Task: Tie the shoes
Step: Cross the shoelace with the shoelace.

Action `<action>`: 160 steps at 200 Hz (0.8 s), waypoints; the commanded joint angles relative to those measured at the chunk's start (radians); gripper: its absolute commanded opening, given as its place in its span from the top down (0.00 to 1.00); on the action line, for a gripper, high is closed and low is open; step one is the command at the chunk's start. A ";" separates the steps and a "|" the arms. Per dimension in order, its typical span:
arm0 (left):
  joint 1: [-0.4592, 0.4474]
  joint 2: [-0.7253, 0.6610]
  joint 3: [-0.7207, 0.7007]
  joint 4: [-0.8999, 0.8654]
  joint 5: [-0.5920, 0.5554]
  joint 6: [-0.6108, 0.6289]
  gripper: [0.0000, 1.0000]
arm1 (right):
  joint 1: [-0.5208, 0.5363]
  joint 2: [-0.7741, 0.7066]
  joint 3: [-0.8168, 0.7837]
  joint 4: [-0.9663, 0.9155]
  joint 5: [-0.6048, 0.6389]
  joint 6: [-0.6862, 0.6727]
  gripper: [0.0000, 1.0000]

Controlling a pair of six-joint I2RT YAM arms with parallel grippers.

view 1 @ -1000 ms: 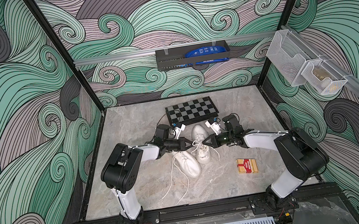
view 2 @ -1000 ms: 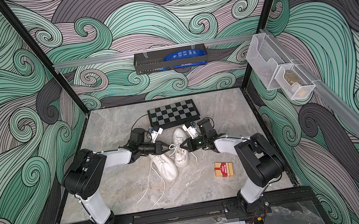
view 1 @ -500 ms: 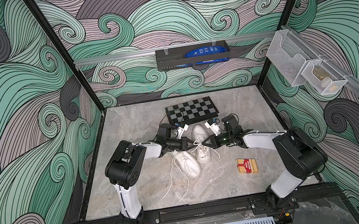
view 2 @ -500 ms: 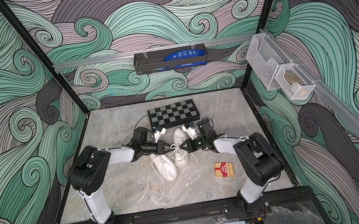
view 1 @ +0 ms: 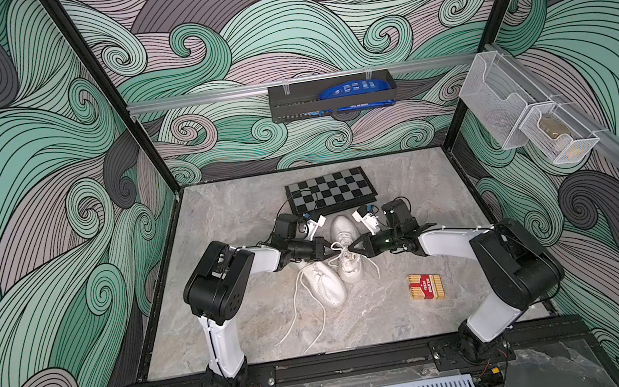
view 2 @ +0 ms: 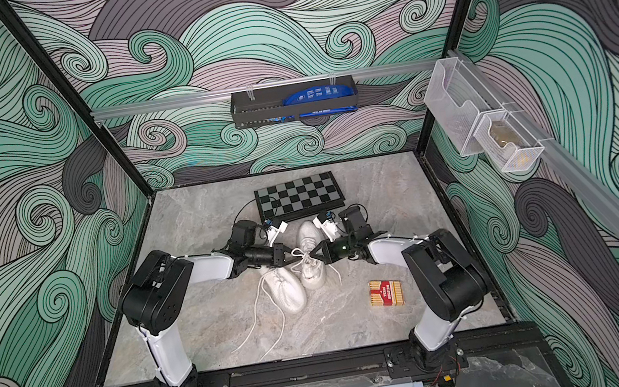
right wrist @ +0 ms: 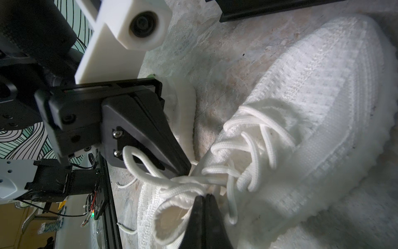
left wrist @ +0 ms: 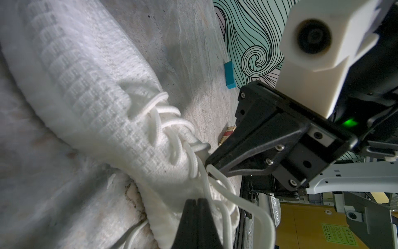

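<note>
Both top views show you the left gripper and the right gripper facing tip to tip, close together, with the worked shoe lying directly under and between the two sets of jaws. Each pair of jaws is pressed together on a strand of the laces (in the right wrist view a loop hangs from the left tips). The other shoe lies just beside the left jaws, touching the worked shoe, and its loose laces trail away from both jaws.
</note>
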 commanded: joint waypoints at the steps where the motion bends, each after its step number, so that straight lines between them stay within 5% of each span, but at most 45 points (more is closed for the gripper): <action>1: -0.008 0.033 0.023 -0.006 0.014 -0.008 1.00 | 0.010 0.029 -0.010 -0.035 -0.009 -0.017 1.00; 70: -0.008 0.035 -0.001 0.161 0.102 -0.118 1.00 | 0.017 0.032 -0.009 -0.065 -0.009 -0.034 1.00; 160: -0.009 0.065 0.011 0.160 0.108 -0.137 0.99 | 0.025 0.036 0.000 -0.066 -0.018 -0.052 1.00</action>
